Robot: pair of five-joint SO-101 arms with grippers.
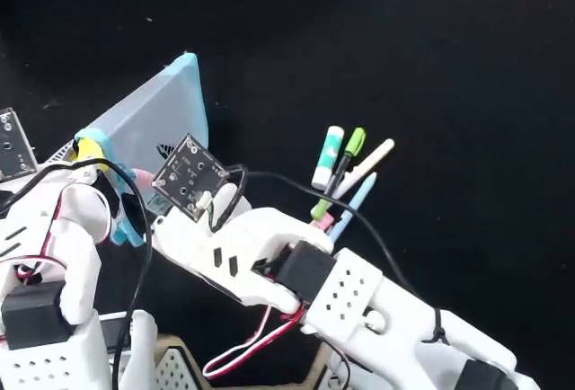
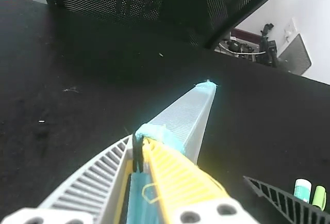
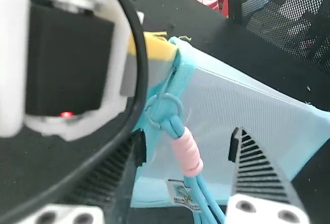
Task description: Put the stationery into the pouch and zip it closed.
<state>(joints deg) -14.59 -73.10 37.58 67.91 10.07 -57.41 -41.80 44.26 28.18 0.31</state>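
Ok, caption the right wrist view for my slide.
Open right gripper brackets the pink zip pull of the pouch, whose corner the left gripper pinches.

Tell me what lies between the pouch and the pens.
In the high view, bare black table separates the pouch from the pens; lower down, a black cable crosses that gap.

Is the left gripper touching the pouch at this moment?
Touching. The left wrist view shows the left gripper closed on the teal end of the pouch, with the mesh side running out from its grip.
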